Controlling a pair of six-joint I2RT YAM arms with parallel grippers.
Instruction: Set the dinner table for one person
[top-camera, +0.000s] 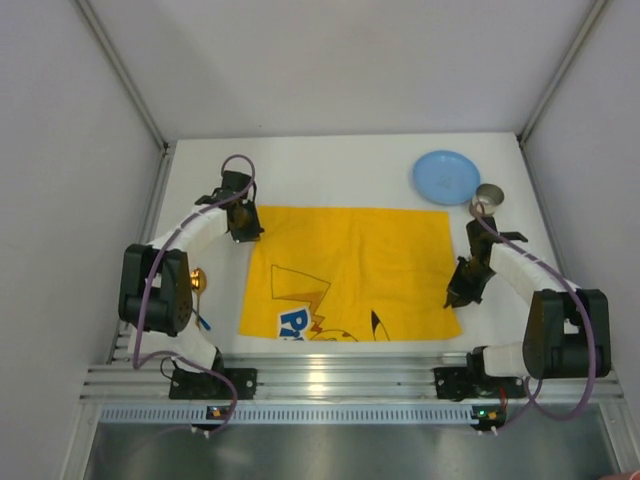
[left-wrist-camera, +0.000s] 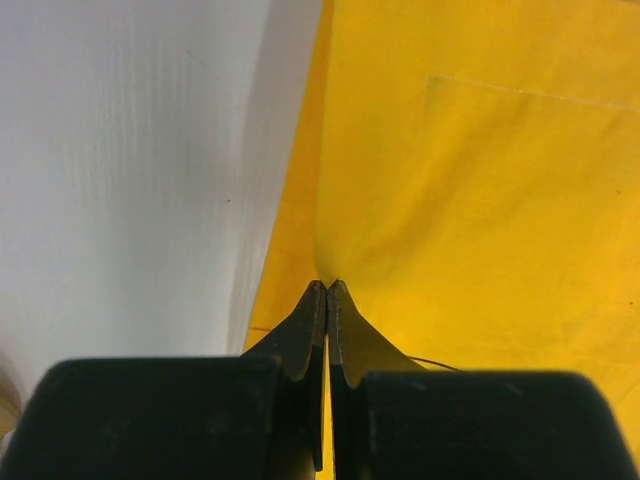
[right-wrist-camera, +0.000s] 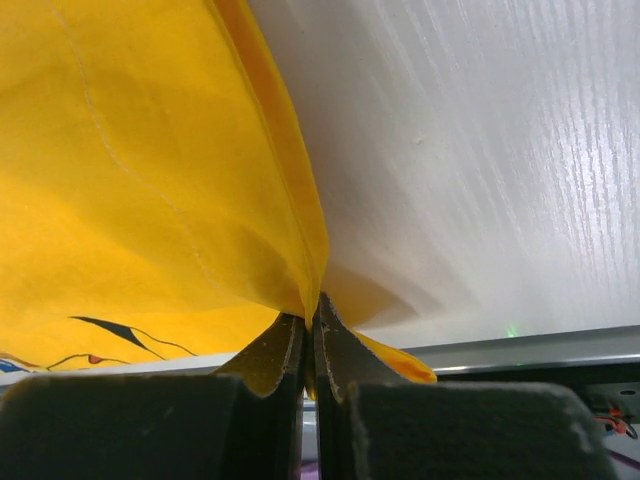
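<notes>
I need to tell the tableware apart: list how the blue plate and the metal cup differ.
The blue plate is wide, shallow and matte blue; the metal cup is narrower, deeper and shiny silver. The blue plate lies farther back; the metal cup stands nearer, just to its right. Both are round, on the white table, off the yellow mat.

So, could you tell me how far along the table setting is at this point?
Early. Done: the yellow cartoon mat lies spread on the white dinner table. In hand: the left gripper pinches its far left corner, the right gripper its right edge. Left: the blue plate and metal cup sit off the mat at far right; a spoon-like utensil lies by the left arm.
</notes>
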